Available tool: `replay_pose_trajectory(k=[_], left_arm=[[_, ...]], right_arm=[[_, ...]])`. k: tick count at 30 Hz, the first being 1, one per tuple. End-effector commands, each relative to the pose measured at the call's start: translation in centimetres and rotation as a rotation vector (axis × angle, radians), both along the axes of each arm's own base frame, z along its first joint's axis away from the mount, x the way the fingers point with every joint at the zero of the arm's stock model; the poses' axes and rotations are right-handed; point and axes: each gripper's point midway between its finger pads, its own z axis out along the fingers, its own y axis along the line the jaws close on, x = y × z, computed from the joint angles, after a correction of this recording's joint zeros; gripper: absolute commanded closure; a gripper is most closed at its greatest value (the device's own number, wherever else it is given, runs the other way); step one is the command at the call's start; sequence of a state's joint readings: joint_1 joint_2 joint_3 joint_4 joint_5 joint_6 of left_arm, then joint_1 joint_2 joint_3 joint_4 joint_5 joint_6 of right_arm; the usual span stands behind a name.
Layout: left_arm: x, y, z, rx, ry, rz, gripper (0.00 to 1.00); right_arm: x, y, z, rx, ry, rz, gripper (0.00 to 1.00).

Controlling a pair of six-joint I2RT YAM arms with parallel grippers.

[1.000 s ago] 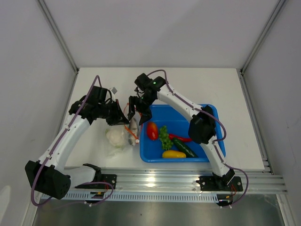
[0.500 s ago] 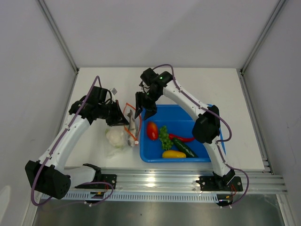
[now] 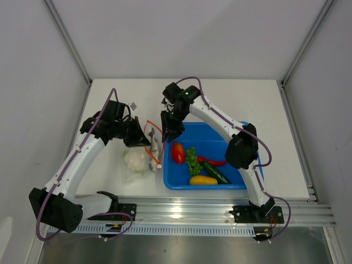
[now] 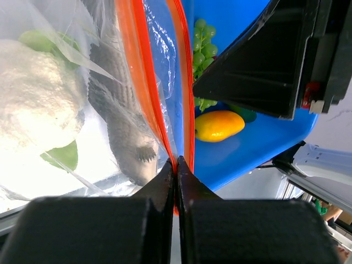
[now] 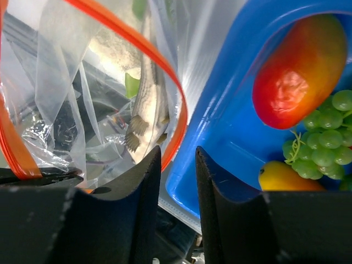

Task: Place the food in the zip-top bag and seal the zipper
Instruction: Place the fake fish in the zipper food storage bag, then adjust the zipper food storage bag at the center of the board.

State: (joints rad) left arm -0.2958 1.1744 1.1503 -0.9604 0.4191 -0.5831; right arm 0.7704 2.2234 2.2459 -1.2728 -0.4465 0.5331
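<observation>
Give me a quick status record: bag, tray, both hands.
left hand: shut on zipper
right hand: open, empty, over tray edge beside bag
bag mouth: open
in bag: cauliflower, fish
in tray: mango, green grapes, chili, cucumber, squash

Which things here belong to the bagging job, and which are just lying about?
Belong: zip-top bag; its zipper, pinched by the left gripper; cauliflower and fish, already inside; mango, green grapes, chili, squash, cucumber, not yet bagged; right gripper, open and empty.

Lying about: blue tray holding the loose food; metal rail.
</observation>
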Motion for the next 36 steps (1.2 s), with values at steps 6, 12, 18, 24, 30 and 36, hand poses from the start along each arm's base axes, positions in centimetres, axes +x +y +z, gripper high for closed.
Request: replay_pose_trajectory(k=[6, 12, 18, 24, 30, 36], left_arm=[[0.1, 0.0, 1.6, -0.004, -0.053, 0.002, 0.99], [0.0, 0.1, 1.7, -0.001, -0.058, 0.001, 0.99], [0.0, 0.1, 1.7, 0.002, -0.06, -0.002, 0.99], [0.1, 1.1, 2.2, 0.051, -0.082, 0.019, 0.99], [1.0, 4.6, 6.1, 0.198, -0.237, 0.136, 0.99], [0.8, 4.9, 3.5, 0.221, -0.184, 0.143, 1.0]], right_arm=[[-0.3, 1.4, -0.9, 0.031, -0.007, 0.044, 0.71], [-0.4, 2.0, -1.9, 0.034, 0.005, 0.049, 0.73], [0.0, 2.4, -3.0, 0.035, 0.009, 0.049, 0.81], [0.6, 3.7, -0.3, 0.113, -0.057, 0.074, 1.0], [0.6, 5.0, 8.1, 0.288, -0.192, 0.092, 1.0], [0.6, 3.7, 7.6, 0.264, -0.164, 0.091, 1.0]])
